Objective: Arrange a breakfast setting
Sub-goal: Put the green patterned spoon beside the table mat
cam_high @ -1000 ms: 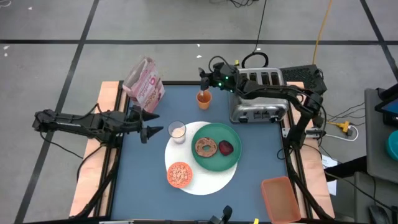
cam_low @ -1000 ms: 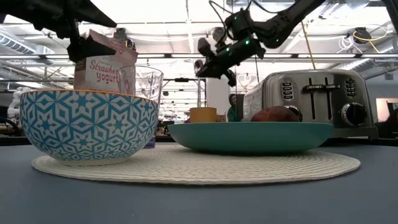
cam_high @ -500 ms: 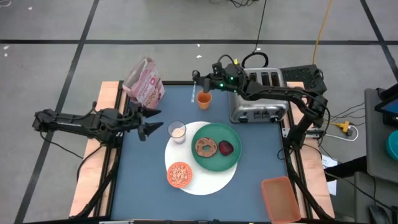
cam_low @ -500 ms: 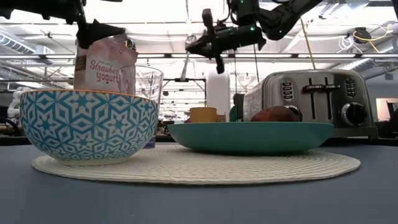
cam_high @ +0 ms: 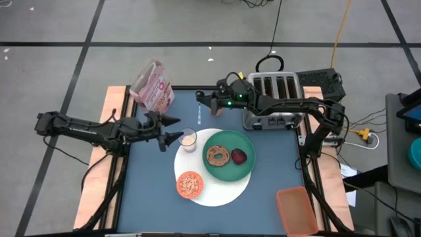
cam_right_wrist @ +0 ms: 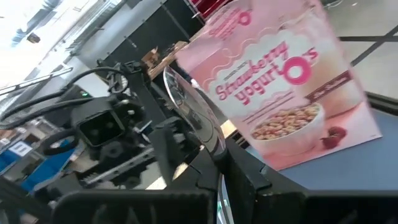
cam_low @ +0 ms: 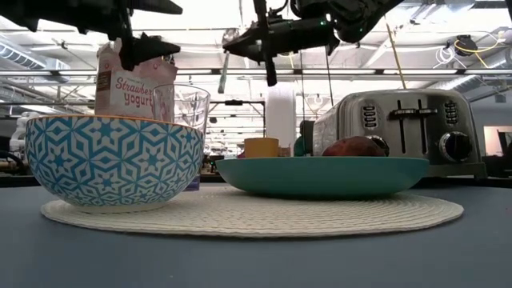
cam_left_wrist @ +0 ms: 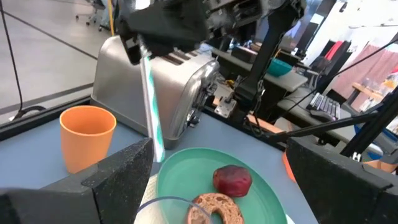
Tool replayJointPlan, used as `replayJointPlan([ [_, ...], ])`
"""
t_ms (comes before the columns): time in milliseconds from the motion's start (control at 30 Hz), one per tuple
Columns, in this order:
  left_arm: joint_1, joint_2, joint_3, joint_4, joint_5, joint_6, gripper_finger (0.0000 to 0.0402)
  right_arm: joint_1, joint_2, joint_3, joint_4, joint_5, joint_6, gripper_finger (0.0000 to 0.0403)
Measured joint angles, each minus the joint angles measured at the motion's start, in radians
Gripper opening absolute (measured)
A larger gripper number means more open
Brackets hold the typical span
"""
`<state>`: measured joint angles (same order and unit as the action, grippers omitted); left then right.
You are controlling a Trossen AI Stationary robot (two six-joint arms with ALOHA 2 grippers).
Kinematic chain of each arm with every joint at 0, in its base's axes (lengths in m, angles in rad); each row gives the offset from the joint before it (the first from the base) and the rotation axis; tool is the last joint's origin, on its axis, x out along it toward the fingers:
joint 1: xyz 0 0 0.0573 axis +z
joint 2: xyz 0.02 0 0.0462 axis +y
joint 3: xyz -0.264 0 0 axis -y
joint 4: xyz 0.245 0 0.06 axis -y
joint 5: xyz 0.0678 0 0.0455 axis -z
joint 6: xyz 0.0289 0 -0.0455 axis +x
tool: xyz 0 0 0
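Above, the right gripper (cam_high: 205, 99) pinches a silver spoon (cam_high: 199, 114) hanging beside the spread left gripper (cam_high: 172, 129), blue tabletop (cam_high: 151, 184) below.

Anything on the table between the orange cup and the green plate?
Bare blue table between orange cup and green plate in the left wrist view; the spoon held by the right gripper hangs above it.

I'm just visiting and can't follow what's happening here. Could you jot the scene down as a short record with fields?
Mat: round white woven mat on the blue table
On mat: green plate with bagel and dark red food; orange cereal bowl; milk glass
Off mat: orange cup, beside silver toaster
Right tool: shut on silver spoon, raised
Left tool: open, near glass
Other: pink cereal box
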<state>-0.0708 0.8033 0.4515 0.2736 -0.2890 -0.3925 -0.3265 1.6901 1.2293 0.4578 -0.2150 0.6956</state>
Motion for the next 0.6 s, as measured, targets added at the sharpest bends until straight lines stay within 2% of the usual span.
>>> replayJointPlan([
  [600,0.000,0.161,0.000,0.171,0.000,-0.005,0.0370,0.105,0.000,0.000,0.078,0.001,0.000,0.0010],
])
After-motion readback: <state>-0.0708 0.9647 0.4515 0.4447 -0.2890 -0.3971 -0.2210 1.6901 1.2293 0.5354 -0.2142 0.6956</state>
